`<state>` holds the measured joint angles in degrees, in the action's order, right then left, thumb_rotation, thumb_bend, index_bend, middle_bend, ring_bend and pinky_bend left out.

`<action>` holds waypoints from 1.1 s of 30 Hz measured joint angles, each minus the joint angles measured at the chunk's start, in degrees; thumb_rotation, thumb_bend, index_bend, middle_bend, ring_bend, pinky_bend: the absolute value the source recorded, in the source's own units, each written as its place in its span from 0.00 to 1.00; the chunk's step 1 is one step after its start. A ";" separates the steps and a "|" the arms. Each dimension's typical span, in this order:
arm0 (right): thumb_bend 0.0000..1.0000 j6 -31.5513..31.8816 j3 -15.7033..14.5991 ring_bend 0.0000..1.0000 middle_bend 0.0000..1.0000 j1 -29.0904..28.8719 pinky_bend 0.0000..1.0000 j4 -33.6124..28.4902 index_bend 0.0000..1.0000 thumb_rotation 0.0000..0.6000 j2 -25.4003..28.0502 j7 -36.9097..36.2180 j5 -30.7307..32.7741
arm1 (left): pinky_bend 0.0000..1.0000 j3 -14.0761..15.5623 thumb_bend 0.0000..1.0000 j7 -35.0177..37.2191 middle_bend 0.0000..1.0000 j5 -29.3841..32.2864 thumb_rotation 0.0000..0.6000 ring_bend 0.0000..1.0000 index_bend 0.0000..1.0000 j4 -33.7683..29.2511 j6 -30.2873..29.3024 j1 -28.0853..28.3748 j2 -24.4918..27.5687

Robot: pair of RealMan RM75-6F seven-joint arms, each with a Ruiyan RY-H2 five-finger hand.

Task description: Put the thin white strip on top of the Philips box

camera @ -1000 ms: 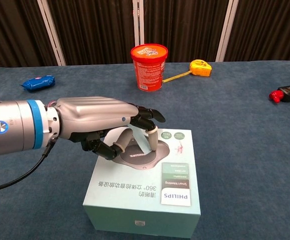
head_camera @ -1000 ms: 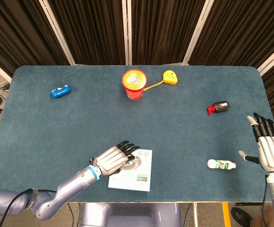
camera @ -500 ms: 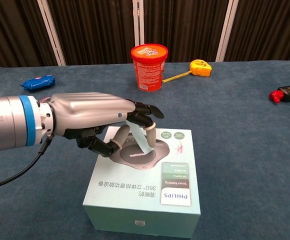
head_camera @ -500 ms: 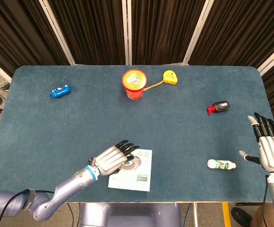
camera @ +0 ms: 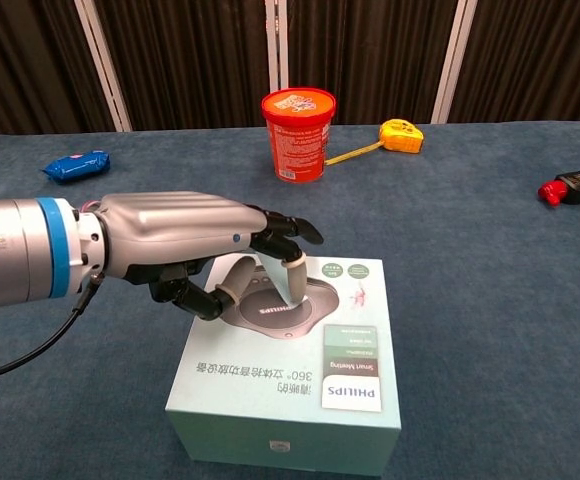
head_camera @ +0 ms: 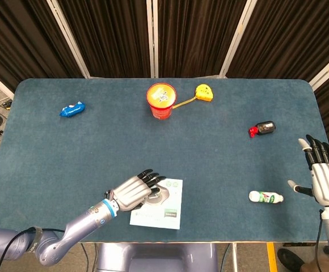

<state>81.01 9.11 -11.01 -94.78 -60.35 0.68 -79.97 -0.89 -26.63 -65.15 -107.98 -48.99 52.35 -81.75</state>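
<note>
The pale green Philips box (head_camera: 171, 213) (camera: 342, 392) lies flat at the table's near edge, printed face up. My left hand (head_camera: 134, 191) (camera: 185, 248) hovers over the box's far left part, palm down. Its thumb and fingertips are open around the thin white strip (camera: 289, 280), which slants down with its lower end at the box top; whether it touches I cannot tell. The head view hides the strip under the hand. My right hand (head_camera: 325, 178) is held up far to the right, off the table's edge, fingers spread and holding nothing.
A red tub (head_camera: 161, 100) (camera: 298, 133) and a yellow tape measure (head_camera: 203, 92) (camera: 400, 135) stand at the back middle. A blue packet (head_camera: 72, 109) lies back left. On the right are a black-and-red bottle (head_camera: 262, 128) and a white bottle (head_camera: 265, 197).
My left hand has drawn back slightly to the left over the box, with the strip loose between its open fingers. The right hand has barely moved.
</note>
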 measured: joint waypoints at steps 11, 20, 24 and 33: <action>0.00 0.00 -0.09 0.00 0.00 0.02 0.00 -0.18 0.07 1.00 0.08 -0.07 -0.27 | 0.00 -2.15 1.00 2.54 0.00 -1.83 1.00 0.00 0.28 -1.42 -4.48 -1.78 2.49; 0.00 -0.31 -0.57 0.00 0.00 0.08 0.00 -1.01 0.01 1.00 0.40 0.05 -0.76 | 0.00 -3.73 0.02 2.82 0.00 -4.30 1.00 0.00 0.00 -4.16 -18.52 -8.71 8.79; 0.00 -0.31 -0.80 0.00 0.00 0.17 0.00 -1.59 0.00 1.00 0.77 0.56 -1.03 | 0.00 -2.26 0.00 3.42 0.00 -7.52 1.00 0.00 0.00 -4.01 -27.44 -15.22 11.28; 0.00 0.68 -1.57 0.00 0.00 0.72 0.00 -2.53 0.00 1.00 0.87 2.28 -2.35 | 0.00 5.62 0.00 9.96 0.00 -14.21 1.00 0.00 0.00 -0.33 -39.59 -30.91 15.67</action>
<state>81.69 7.54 -10.28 -97.31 -59.47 2.96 -82.33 4.73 -16.66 -79.36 -108.32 -88.59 21.44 -66.08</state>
